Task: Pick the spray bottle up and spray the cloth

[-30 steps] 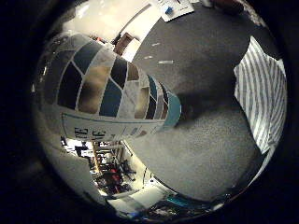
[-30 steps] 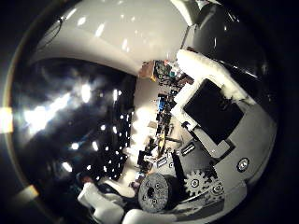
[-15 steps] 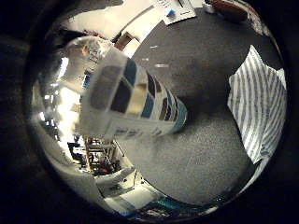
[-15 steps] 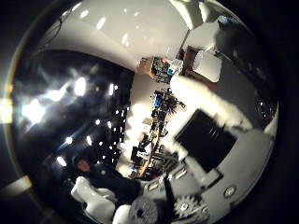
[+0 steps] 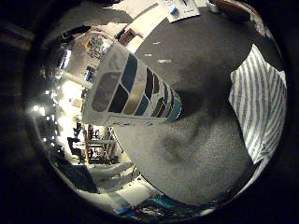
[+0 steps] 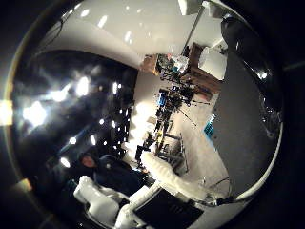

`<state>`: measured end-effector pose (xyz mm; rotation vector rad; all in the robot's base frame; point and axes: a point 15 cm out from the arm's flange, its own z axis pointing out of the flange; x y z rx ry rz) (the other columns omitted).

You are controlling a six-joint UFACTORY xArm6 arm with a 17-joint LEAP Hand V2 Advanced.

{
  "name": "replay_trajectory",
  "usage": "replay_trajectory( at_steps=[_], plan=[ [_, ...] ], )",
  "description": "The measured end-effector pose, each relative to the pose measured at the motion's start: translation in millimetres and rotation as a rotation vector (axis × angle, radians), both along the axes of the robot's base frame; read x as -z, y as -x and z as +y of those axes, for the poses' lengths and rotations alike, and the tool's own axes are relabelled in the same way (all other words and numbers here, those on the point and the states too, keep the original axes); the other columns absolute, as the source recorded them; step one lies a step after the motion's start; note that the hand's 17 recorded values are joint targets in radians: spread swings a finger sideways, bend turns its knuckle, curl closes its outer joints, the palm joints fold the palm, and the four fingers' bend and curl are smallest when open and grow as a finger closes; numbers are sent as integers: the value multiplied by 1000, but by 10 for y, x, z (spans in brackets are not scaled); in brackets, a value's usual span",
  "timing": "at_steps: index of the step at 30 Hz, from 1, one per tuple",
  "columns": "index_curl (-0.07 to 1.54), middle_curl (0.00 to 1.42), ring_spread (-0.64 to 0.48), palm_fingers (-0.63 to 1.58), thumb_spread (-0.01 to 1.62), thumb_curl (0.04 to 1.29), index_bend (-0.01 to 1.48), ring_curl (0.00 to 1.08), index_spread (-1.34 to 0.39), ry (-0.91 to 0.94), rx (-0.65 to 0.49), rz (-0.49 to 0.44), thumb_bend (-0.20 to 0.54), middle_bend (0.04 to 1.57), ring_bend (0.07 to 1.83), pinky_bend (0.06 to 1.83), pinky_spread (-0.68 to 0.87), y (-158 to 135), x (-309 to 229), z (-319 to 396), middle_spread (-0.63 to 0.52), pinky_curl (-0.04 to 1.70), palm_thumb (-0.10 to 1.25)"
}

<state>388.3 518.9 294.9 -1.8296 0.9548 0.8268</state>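
Observation:
The spray bottle (image 5: 133, 93) has a label of teal, black and tan blocks and a teal base. It stands on the dark grey table (image 5: 205, 154), close to my palm, with nothing of the hand touching it in view. The white and grey striped cloth (image 5: 259, 107) lies flat on the same table, a short way from the bottle's base. Of my right hand (image 6: 143, 200), white fingers (image 6: 178, 179) reach out fairly straight in the thumb side view, with nothing between them. The bottle's spray head is not visible.
Sheets of paper (image 5: 180, 7) and a reddish-brown object (image 5: 233, 7) lie at the table's far side. Beyond the table edge is a room with cluttered shelves (image 6: 174, 93) and a white cylinder (image 6: 212, 62).
Both views have shifted, so the palm has moved; the bottle stands in its place and looks a little smaller. The fingers and their black pad fill less of the thumb side view.

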Motion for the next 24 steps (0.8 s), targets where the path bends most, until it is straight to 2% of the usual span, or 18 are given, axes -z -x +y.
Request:
replay_trajectory(
  at_steps=[3, 10, 20, 24],
  plan=[
    [361, 379, 40, 200, 829, 339, 177, 188, -370, 23, -8, -33, -36, 315, 574, 1148, 505, 5, -117, -56, -103, 0, 414],
    [343, 370, 151, 158, 828, 341, 172, 189, -349, 120, 1, -46, -36, 274, 515, 1060, 559, -65, -182, -283, -50, 5, 418],
    [322, 359, 213, 125, 832, 344, 167, 198, -317, 281, 65, -119, -36, 225, 436, 962, 587, -252, -574, -839, 7, 47, 426],
    [316, 359, 220, 126, 829, 346, 166, 203, -314, 324, 92, -112, -36, 212, 411, 943, 591, -198, -530, -1080, 11, 67, 438]
  ],
)
